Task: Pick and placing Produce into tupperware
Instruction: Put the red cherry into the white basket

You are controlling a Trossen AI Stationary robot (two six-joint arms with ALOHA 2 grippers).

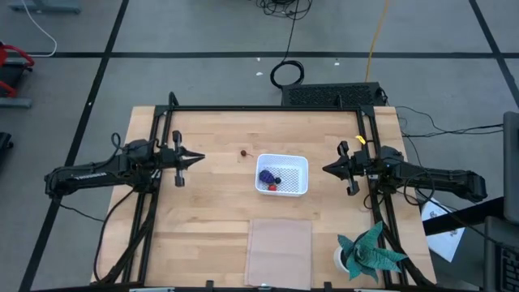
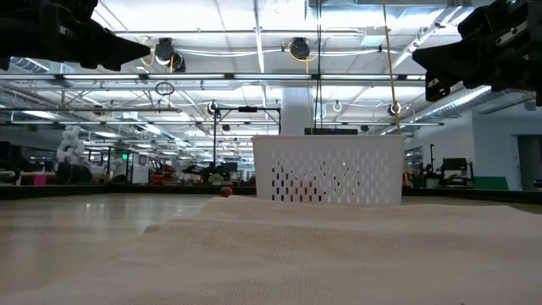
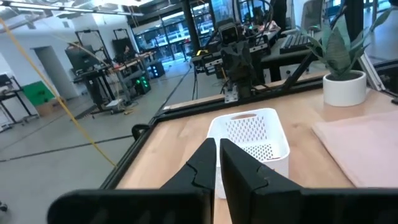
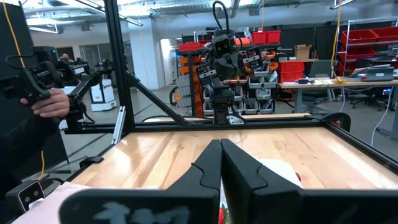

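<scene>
The white tupperware (image 1: 293,165) stands at the middle of the table. In it lie a purple-blue lumpy bunch (image 1: 267,173), a small dark berry (image 1: 278,180) and a red piece (image 1: 272,186). One small red berry (image 1: 245,152) rests on the wood just outside it, toward the far left; the low view shows this berry (image 2: 225,191) left of the tupperware (image 2: 328,169). My left gripper (image 1: 199,158) hovers level to the left of the tupperware, shut and holding nothing. My right gripper (image 1: 326,169) hovers level to its right, also shut and holding nothing. Both point at the tupperware (image 3: 249,134).
A pale pink cloth (image 1: 280,247) lies flat at the near edge. A teal paper plant in a white pot (image 1: 369,253) stands at the near right corner. Black frame rails (image 1: 268,108) border the table. A person's hand (image 4: 50,102) shows beyond the table's near side.
</scene>
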